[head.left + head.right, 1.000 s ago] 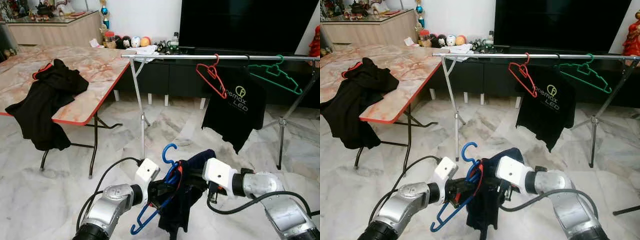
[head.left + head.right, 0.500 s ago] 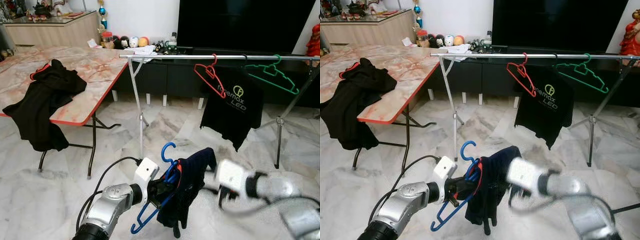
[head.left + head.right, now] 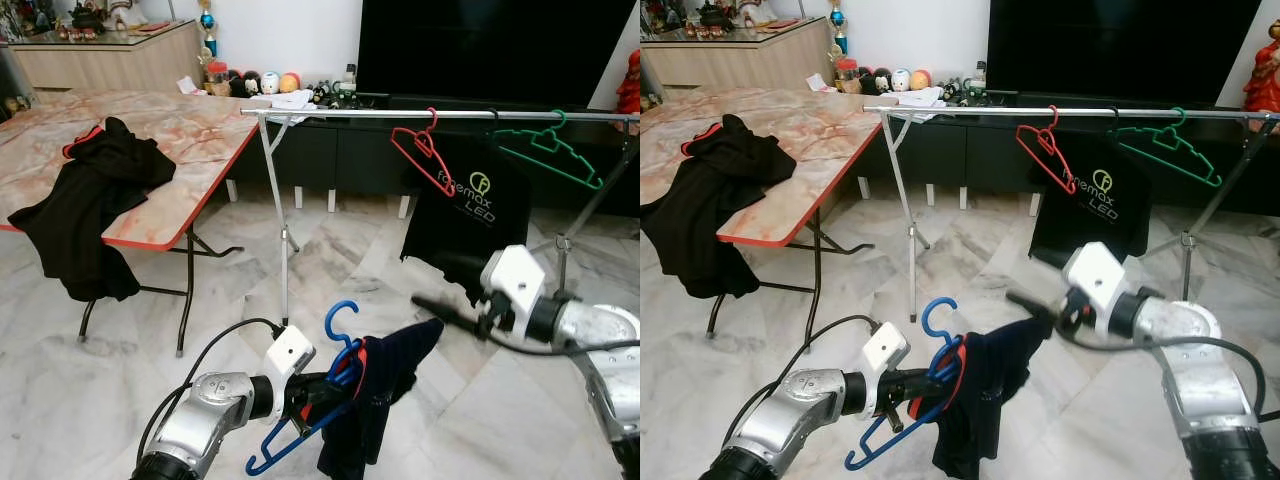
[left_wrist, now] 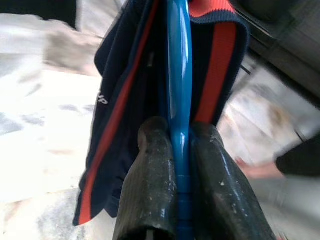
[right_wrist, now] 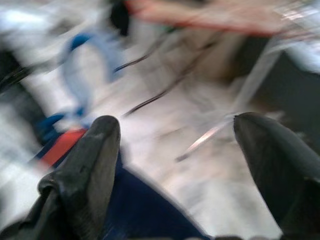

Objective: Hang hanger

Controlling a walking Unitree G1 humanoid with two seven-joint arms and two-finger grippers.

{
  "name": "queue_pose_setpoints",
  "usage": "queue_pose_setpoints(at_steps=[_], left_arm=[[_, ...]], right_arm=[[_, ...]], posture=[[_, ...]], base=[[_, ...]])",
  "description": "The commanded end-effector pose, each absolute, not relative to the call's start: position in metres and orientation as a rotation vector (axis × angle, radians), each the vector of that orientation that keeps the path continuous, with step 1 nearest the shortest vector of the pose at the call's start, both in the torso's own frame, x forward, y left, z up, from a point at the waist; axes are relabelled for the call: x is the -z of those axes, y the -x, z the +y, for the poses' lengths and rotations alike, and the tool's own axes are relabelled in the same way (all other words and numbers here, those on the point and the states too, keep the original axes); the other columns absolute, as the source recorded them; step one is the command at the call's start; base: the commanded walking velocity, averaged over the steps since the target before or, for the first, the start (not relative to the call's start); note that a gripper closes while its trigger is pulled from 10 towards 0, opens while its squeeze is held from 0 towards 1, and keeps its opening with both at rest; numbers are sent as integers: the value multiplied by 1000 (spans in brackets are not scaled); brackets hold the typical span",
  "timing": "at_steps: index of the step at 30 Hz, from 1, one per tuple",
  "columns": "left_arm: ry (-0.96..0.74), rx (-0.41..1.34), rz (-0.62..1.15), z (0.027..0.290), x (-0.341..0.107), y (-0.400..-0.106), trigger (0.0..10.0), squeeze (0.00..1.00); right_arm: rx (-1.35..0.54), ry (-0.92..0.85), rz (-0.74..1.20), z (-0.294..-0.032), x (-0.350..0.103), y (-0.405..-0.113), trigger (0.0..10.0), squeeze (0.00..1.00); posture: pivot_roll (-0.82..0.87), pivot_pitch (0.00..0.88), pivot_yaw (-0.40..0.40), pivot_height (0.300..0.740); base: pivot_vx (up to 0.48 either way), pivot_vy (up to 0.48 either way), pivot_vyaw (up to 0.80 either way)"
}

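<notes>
A blue hanger (image 3: 341, 322) with a dark navy garment (image 3: 372, 398) with red stripes draped over it hangs low in front of me. My left gripper (image 4: 179, 136) is shut on the hanger's blue bar, just below the hook. My right gripper (image 3: 422, 301) is open, up and to the right of the garment, with its fingers (image 5: 92, 150) spread wide and holding nothing. Beyond stands a metal clothes rail (image 3: 340, 114) carrying a red hanger (image 3: 420, 150), a green hanger (image 3: 552, 152) and a black T-shirt (image 3: 466, 215).
A marble-top folding table (image 3: 190, 135) stands at the left with a black garment (image 3: 85, 205) draped over its edge. A dark TV cabinet (image 3: 340, 150) and a large screen lie behind the rail. Marble floor (image 3: 330, 250) lies open between me and the rail.
My right gripper has let go of the navy garment and swung up and to the right. The garment now hangs from the hanger alone. My left gripper has stayed at about the same height.
</notes>
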State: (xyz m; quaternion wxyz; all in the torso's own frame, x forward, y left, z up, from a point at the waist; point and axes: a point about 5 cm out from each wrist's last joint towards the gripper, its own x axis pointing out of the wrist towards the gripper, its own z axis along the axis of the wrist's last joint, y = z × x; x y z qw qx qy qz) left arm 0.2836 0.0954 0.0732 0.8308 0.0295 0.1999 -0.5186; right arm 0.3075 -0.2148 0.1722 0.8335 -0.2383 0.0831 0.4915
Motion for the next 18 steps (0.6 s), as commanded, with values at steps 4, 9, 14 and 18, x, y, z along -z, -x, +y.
queue_pose_setpoints(at_steps=[4, 9, 14, 18], left_arm=[[-107, 1276, 388, 91, -91, -274, 10000, 0], [-153, 1350, 413, 93, -92, -267, 10000, 0], [-200, 1410, 423, 93, -96, -264, 10000, 0], [-221, 1413, 420, 92, -98, -266, 10000, 0]], right_arm=[[-1151, 546, 261, -226, -164, -305, 10000, 1000], [-1293, 593, 367, -229, -152, -293, 10000, 1000], [-1436, 556, 387, -220, -143, -284, 10000, 0], [-1527, 491, 390, -215, -142, -281, 10000, 0]], posture=[[-41, 0, -14, 740], [-41, 0, -12, 740], [-30, 0, -14, 740], [-29, 0, -13, 740]], base=[[0, 0, 0], [0, 0, 0], [0, 0, 0], [0, 0, 0]])
